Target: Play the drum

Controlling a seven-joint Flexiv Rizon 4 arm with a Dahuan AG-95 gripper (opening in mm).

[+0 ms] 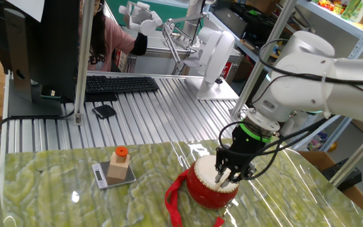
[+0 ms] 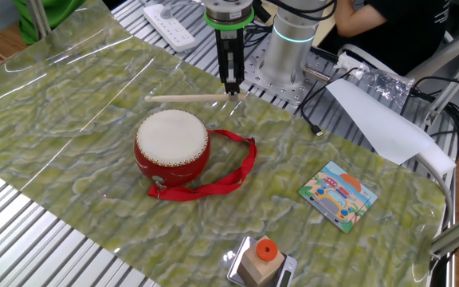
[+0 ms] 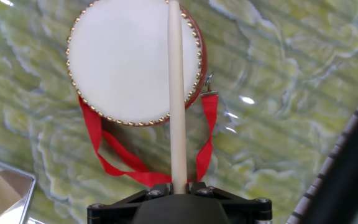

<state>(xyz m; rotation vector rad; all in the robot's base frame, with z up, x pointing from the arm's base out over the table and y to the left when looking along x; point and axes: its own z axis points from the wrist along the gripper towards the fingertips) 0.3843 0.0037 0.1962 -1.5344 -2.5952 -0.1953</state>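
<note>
The drum (image 2: 172, 145) is small, round and red, with a cream skin and a red ribbon strap (image 2: 233, 171), and it stands on the green marbled mat. My gripper (image 2: 231, 86) is shut on one end of a pale wooden drumstick (image 2: 190, 98). In the other fixed view the stick lies level, above and behind the drum. In the hand view the drumstick (image 3: 177, 93) runs out from my gripper (image 3: 179, 186) across the right part of the drum (image 3: 123, 59). In one fixed view my gripper (image 1: 229, 173) hangs over the drum (image 1: 210, 183).
A wooden block with an orange cap (image 2: 261, 259) sits on a small scale near the mat's edge. A colourful picture card (image 2: 339, 195) lies to the right of the drum. A power strip (image 2: 170, 16), cables and white paper (image 2: 381, 119) lie behind the mat.
</note>
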